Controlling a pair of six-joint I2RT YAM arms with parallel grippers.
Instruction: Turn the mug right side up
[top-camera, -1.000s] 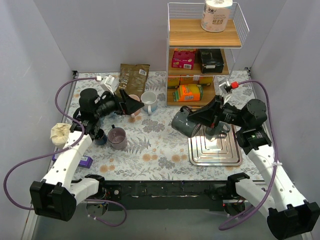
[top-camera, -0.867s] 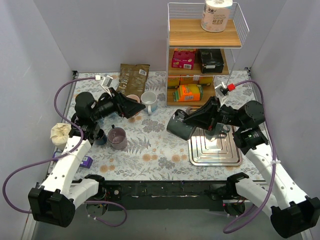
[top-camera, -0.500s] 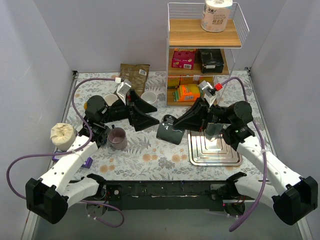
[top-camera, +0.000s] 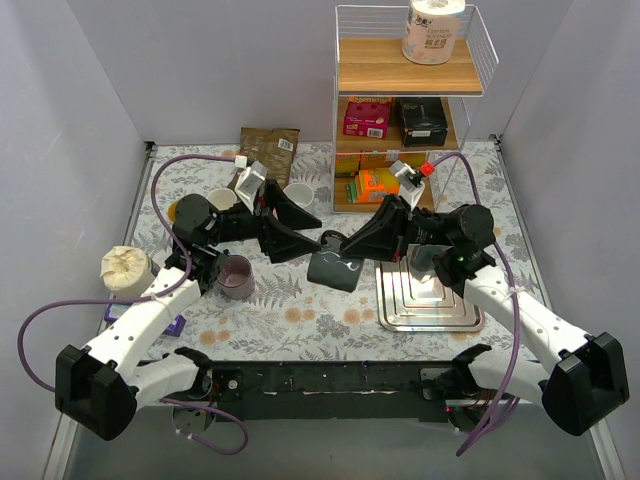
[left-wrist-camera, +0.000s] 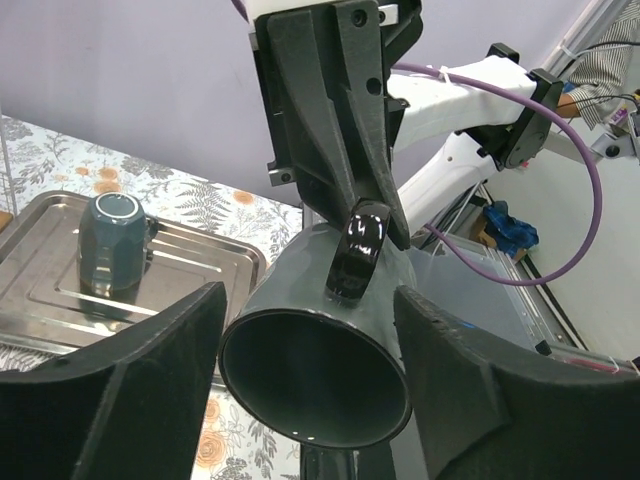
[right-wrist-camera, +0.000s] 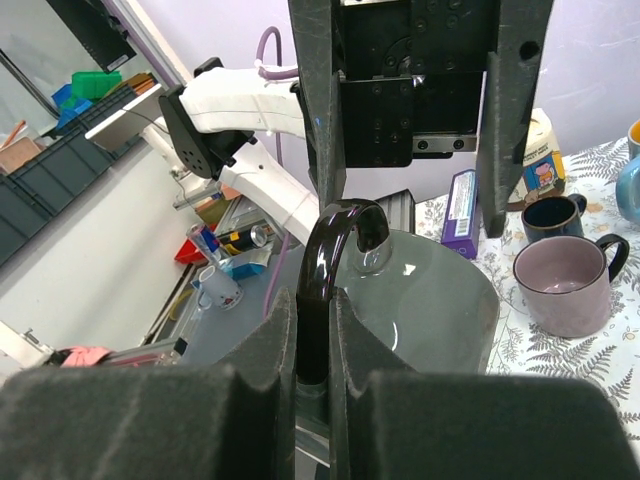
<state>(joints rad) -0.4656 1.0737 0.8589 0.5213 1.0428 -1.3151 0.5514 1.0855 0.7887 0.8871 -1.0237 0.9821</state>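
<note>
- The grey mug (top-camera: 333, 268) hung in the air over the middle of the table (top-camera: 300, 315), about midway between its left and right edges. It was just off the left edge of the metal tray (top-camera: 392, 312).
- The right gripper (top-camera: 347, 244) was clenched on the mug's handle (right-wrist-camera: 322, 262). In the right wrist view the two fingers (right-wrist-camera: 262, 345) pinched the dark loop from either side, with the mug body (right-wrist-camera: 425, 310) beyond them.
- The mug was tipped over, not upright. In the left wrist view its open mouth (left-wrist-camera: 315, 385) faced that camera and the handle (left-wrist-camera: 358, 250) sat on top.
- The left gripper (top-camera: 308, 240) was spread wide and held nothing. Its fingers (left-wrist-camera: 120, 390) stood on either side of the mug's rim. I cannot tell whether they touched it.
- The two grippers met nose to nose at the mug, the left from the left edge, the right from the right.
- A teal mug (left-wrist-camera: 112, 245) stood upside down on the tray.
- A purple mug (top-camera: 236, 277) stood upright on the table, nearer the left edge.
</note>
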